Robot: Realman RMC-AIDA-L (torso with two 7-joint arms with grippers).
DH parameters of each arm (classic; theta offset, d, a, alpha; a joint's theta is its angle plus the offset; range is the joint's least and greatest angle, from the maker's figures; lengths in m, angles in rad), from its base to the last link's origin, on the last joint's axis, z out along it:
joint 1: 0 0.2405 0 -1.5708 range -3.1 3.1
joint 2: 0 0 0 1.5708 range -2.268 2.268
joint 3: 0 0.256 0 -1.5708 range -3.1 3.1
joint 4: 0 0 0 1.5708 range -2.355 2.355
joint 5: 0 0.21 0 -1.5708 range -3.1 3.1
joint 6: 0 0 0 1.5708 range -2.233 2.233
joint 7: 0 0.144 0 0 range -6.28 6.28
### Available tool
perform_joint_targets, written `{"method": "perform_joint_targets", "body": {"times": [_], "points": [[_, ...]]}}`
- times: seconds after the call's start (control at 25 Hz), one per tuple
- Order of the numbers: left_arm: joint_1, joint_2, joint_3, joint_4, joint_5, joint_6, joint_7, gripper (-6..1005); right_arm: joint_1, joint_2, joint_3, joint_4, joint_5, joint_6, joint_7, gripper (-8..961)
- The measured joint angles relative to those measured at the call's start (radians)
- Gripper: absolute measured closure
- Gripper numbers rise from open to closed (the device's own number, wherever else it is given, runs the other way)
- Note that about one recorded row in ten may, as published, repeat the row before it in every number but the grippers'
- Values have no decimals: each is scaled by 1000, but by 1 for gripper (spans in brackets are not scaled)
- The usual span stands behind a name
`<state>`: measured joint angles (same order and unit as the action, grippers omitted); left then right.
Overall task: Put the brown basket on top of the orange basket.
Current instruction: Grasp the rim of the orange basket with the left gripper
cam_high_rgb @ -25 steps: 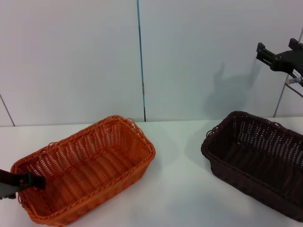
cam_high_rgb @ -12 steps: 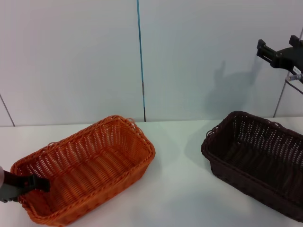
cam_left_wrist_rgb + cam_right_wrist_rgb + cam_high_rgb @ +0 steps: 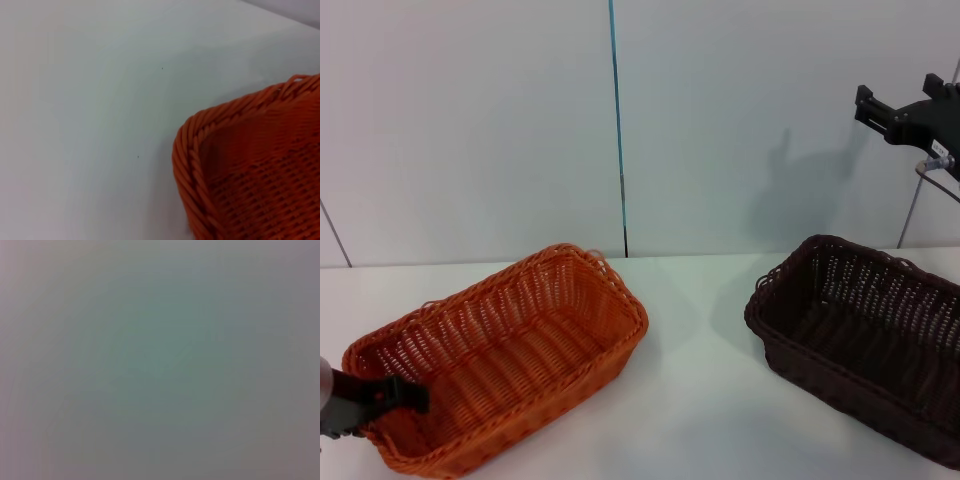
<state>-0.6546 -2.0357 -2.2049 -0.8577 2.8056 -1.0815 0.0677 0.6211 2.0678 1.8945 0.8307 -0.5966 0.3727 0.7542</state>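
Note:
The orange basket [image 3: 500, 355] stands on the white table at the left, empty. The brown basket [image 3: 865, 335] stands at the right, empty, partly cut off by the view's edge. The two baskets are well apart. My left gripper [image 3: 375, 398] is low at the orange basket's near left corner, its black tip over the rim. The left wrist view shows that braided corner [image 3: 210, 150] close up. My right gripper [image 3: 905, 112] is raised high in front of the wall, above the brown basket and not touching it. The right wrist view shows only blank wall.
A white table [image 3: 695, 400] carries both baskets, with bare surface between them. A grey-white panelled wall with a dark vertical seam [image 3: 617, 130] stands right behind the table.
My left gripper has slid a little lower along the orange basket's near corner. My right gripper has risen slightly and shifted a bit left. The baskets have not moved.

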Motion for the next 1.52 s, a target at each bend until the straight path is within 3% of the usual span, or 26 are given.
{"method": "perform_joint_targets", "body": {"times": [0.16, 0.6, 0.72, 0.92, 1.36, 1.52], "points": [[-1, 0, -1, 10, 0, 1, -7, 168, 2, -1, 5, -6, 0, 4, 0, 28], [-20, 19, 11, 31, 4, -19, -5, 335, 3, -3, 12, -9, 0, 3, 0, 28], [-28, 27, 21, 46, 18, -25, 26, 556, 1, -3, 13, -9, 0, 1, 1, 28], [-33, 19, 26, 49, 18, -32, 118, 783, 0, -3, 14, -11, 0, 7, 1, 27], [-54, 22, 6, 73, 15, -28, 116, 806, 3, -3, 18, -13, 0, 9, 0, 27], [-65, 37, -3, 74, 15, -33, 119, 820, 3, -2, 18, -13, 0, 9, -1, 27]]}}
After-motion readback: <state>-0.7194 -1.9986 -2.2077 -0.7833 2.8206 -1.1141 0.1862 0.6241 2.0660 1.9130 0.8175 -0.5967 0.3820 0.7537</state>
